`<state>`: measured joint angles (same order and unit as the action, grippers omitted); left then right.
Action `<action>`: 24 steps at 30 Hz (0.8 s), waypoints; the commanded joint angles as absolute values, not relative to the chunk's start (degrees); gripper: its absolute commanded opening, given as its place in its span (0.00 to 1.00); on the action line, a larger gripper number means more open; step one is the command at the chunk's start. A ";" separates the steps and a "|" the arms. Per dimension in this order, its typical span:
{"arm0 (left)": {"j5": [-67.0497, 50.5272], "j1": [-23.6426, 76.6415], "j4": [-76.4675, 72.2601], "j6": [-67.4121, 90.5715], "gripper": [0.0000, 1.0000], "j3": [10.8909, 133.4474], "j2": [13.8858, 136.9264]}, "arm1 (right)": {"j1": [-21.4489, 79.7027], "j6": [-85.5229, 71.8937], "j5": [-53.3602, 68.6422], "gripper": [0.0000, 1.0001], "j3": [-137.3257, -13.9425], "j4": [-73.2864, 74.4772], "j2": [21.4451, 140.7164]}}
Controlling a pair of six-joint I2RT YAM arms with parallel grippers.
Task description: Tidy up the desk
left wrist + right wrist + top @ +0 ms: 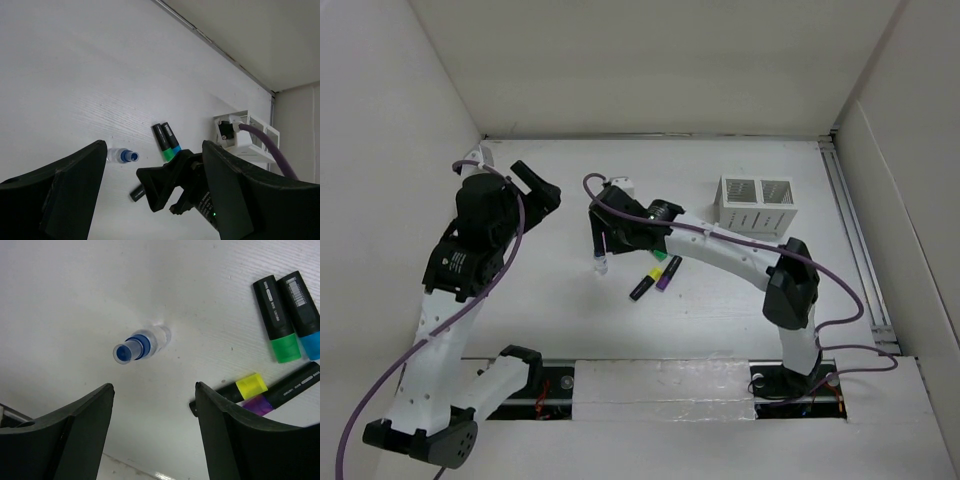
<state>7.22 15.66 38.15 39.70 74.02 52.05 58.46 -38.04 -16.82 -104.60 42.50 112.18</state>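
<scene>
From above we see the white desk [560,315] spread under both arms, a slotted organizer [756,203] at its far right. The left wrist view shows the left gripper [154,150] released and empty. Only the right wrist view shows us four highlighters [276,320] in separate colours, and a blue-capped bottle [140,344] beyond the right gripper [154,387], parted and empty.

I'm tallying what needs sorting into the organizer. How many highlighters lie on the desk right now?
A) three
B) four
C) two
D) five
B: on the desk lie the green highlighter, the blue highlighter, the yellow highlighter and the purple highlighter, four in all.
</scene>
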 commanded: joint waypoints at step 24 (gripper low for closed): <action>14.58 14.06 34.98 35.86 0.73 89.09 55.02 | 60.38 -35.95 -17.66 0.52 -115.93 42.89 121.46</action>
